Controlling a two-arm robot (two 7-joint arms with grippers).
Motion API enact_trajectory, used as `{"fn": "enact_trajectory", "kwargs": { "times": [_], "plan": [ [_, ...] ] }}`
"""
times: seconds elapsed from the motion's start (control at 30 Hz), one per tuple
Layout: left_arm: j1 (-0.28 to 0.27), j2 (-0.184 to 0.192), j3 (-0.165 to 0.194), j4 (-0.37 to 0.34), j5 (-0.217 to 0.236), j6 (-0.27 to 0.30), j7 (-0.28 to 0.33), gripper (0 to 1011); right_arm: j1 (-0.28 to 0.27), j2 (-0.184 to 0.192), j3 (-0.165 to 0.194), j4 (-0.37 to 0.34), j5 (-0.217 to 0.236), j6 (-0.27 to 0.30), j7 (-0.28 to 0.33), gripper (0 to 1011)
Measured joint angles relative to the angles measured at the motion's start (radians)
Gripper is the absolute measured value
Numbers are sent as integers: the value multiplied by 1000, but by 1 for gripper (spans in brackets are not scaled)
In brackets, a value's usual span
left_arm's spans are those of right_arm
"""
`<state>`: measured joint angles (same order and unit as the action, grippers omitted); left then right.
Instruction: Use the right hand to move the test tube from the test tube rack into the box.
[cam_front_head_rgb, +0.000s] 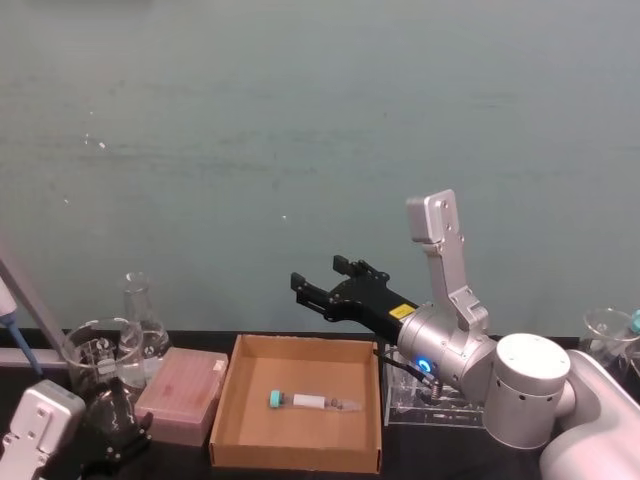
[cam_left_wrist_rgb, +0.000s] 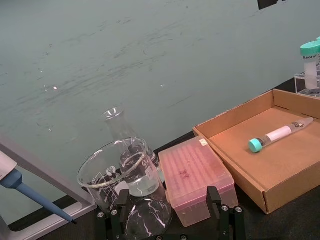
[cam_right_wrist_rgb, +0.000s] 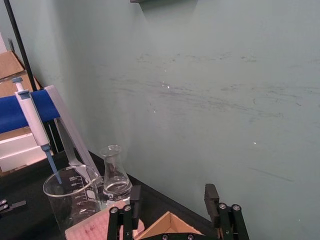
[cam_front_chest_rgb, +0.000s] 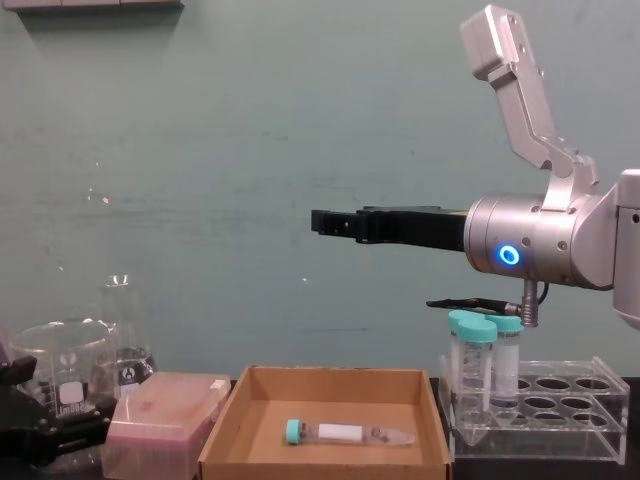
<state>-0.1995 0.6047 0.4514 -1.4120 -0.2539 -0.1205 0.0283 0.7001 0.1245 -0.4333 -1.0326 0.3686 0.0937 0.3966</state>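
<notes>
The test tube (cam_front_head_rgb: 310, 401) lies on its side on the floor of the box (cam_front_head_rgb: 295, 458), teal cap to the left; it also shows as the test tube (cam_left_wrist_rgb: 280, 135) (cam_front_chest_rgb: 345, 432) in the box (cam_left_wrist_rgb: 235, 120) (cam_front_chest_rgb: 320, 465). My right hand (cam_front_head_rgb: 318, 275) (cam_front_chest_rgb: 325, 222) hangs open and empty well above the box, fingers pointing left. The right wrist view shows its fingers (cam_right_wrist_rgb: 122, 212) spread over a box corner (cam_right_wrist_rgb: 170, 225). The test tube rack (cam_front_head_rgb: 430, 405) (cam_front_chest_rgb: 560, 410) stands right of the box. My left gripper (cam_front_head_rgb: 112, 438) (cam_left_wrist_rgb: 167, 215) rests open at the near left.
Three wider teal-capped tubes (cam_front_chest_rgb: 470, 350) stand in the rack. A pink lidded box (cam_front_head_rgb: 185, 395) sits left of the cardboard box, with a beaker (cam_front_head_rgb: 100, 355) and a conical flask (cam_front_head_rgb: 140, 320) beyond it. A pipette (cam_left_wrist_rgb: 30, 195) hangs far left. Another beaker (cam_front_head_rgb: 610, 335) stands far right.
</notes>
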Motion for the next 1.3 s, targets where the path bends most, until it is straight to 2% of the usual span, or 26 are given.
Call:
{"fn": "enact_trajectory", "kwargs": {
  "times": [0.27, 0.47, 0.67, 0.97, 1.07, 1.1, 1.2, 1.27, 1.3],
  "plan": [
    [0, 0, 0, 0, 0, 0, 0, 1000, 0, 1, 0, -1, 1, 0, 0, 1002],
    [0, 0, 0, 0, 0, 0, 0, 1000, -2, 2, 1, -3, 1, 0, 1, 1000],
    [0, 0, 0, 0, 0, 0, 0, 1000, -40, 33, 19, -77, 14, -16, 16, 1000],
    [0, 0, 0, 0, 0, 0, 0, 1000, -138, 115, 83, -271, 77, -30, 29, 1000],
    [0, 0, 0, 0, 0, 0, 0, 1000, -200, 170, 122, -357, 105, -31, 24, 1000],
    [0, 0, 0, 0, 0, 0, 0, 1000, -200, 170, 122, -357, 105, -31, 24, 1000],
    [0, 0, 0, 0, 0, 0, 0, 1000, -270, 222, 163, -427, 121, -27, -8, 1000],
    [0, 0, 0, 0, 0, 0, 0, 1000, -302, 242, 180, -452, 124, -25, -26, 1000],
    [0, 0, 0, 0, 0, 0, 0, 1000, -334, 260, 196, -472, 122, -26, -48, 1000]
  ]
}}
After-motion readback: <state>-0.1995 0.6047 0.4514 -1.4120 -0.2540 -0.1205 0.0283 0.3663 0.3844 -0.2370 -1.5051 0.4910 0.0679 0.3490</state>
